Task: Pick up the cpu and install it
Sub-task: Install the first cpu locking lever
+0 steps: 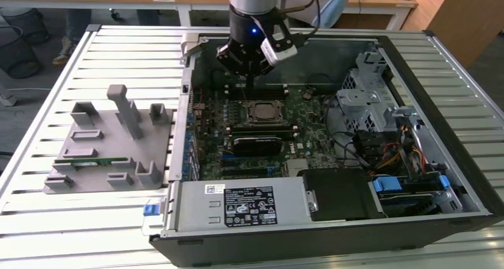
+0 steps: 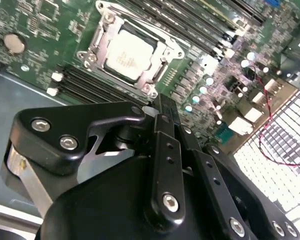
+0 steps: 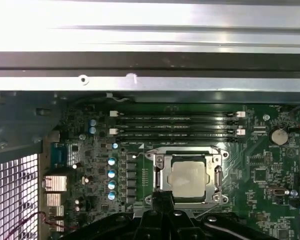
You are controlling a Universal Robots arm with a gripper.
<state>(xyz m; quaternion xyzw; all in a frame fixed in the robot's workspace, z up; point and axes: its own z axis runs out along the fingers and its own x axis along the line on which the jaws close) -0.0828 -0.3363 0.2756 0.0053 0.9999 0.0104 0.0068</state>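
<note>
From the exterior view's left we see the grey fixture tray (image 1: pixel 102 163) on the slatted table (image 1: pixel 47 222), right beside the open computer case (image 1: pixel 331 222). Inside, the cpu (image 1: pixel 261 110) lies flat in its socket (image 3: pixel 189 176), apparently already seated. The gripper (image 1: pixel 249 74) hangs just above it, fingers pressed together and empty. Memory slots (image 3: pixel 175 126) border the socket closely; room lies overhead.
</note>
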